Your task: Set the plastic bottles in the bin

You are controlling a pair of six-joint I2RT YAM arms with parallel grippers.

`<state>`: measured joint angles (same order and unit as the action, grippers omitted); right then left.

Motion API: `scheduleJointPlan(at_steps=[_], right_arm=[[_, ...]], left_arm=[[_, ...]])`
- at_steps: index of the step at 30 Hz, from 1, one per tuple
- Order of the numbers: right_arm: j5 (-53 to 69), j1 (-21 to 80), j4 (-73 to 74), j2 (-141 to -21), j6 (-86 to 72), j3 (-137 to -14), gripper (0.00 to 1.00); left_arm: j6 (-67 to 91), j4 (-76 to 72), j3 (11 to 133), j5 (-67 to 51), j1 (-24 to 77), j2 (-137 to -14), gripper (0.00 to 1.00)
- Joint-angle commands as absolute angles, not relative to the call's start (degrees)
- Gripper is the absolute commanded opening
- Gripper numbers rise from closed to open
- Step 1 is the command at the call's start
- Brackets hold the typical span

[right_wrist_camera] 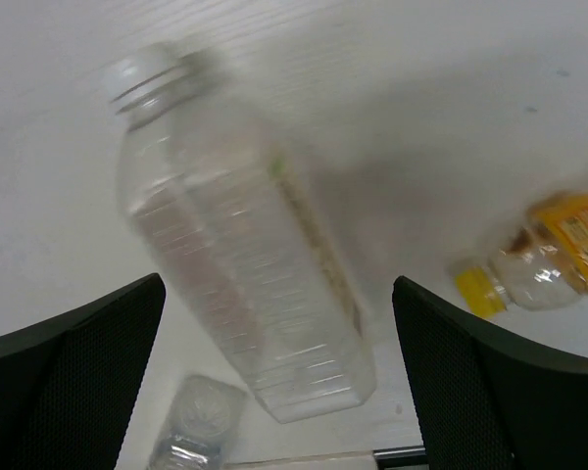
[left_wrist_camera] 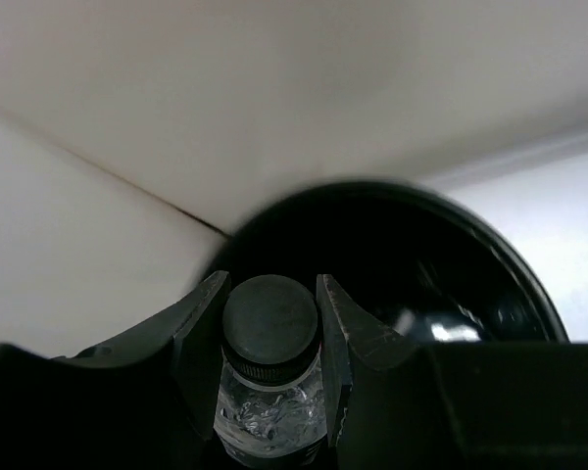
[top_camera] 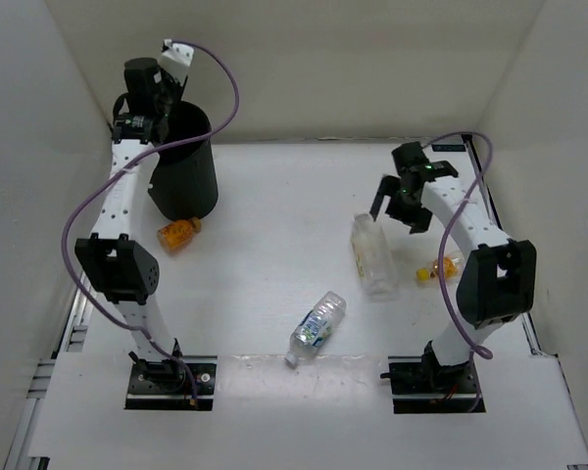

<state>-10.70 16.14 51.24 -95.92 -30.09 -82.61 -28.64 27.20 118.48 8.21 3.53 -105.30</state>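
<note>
My left gripper point(top_camera: 162, 110) hangs over the far rim of the black bin point(top_camera: 183, 168). In the left wrist view it point(left_wrist_camera: 270, 286) is shut on the neck of a clear bottle point(left_wrist_camera: 269, 406), whose cap looks dark in shadow, above the bin's open mouth point(left_wrist_camera: 421, 264). My right gripper point(top_camera: 397, 203) is open over a large clear bottle point(top_camera: 372, 257) lying on the table. In the right wrist view that bottle point(right_wrist_camera: 245, 255) lies between the spread fingers point(right_wrist_camera: 78, 362), untouched. An orange bottle point(top_camera: 178, 233) lies by the bin's foot. Another orange bottle point(top_camera: 439, 267) lies by the right arm. A blue-labelled bottle point(top_camera: 317, 328) lies near the front middle.
White walls enclose the table on the left, back and right. The bin stands in the far left corner. The right wrist view also shows the orange bottle point(right_wrist_camera: 544, 264) to the right and the blue-labelled bottle's base point(right_wrist_camera: 196, 421) at the bottom.
</note>
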Motion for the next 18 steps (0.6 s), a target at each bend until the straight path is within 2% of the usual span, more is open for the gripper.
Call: scheduleJointPlan(at_steps=[1,4,6,7,10,12,18], right_arm=[[-16.0,6.5,56.7,-88.8,-43.4,-78.8,1.0],[-15.3,1.2,56.1,-84.9,-46.0,-72.6,1.0],[-15.3,-1.3,56.1,-84.3,-46.8,-70.8,1.0],[-14.7,-3.8,56.1,-83.7,-47.4,-69.1,1.0],[-12.4,-8.2,55.6,-84.2,-48.2,-67.2,1.0],[-11.9,-9.4,55.5,-85.3,-48.2,-67.2,1.0],[-14.5,-10.5,56.2,-91.2,-48.7,-67.2,1.0]], left_arm=[[-25.7,27.6,115.8,9.6,2.8,-103.6,0.13],[-22.5,27.6,113.7,9.6,1.3,-104.9,0.15],[-21.8,27.6,112.3,8.4,1.3,-104.4,0.25],[-21.3,27.6,111.7,7.8,1.3,-104.4,0.46],[-20.6,28.1,109.3,5.5,1.3,-102.0,0.87],[-19.0,28.1,108.2,4.9,1.3,-100.5,0.94],[-17.2,28.1,106.3,3.2,1.3,-95.0,1.0]])
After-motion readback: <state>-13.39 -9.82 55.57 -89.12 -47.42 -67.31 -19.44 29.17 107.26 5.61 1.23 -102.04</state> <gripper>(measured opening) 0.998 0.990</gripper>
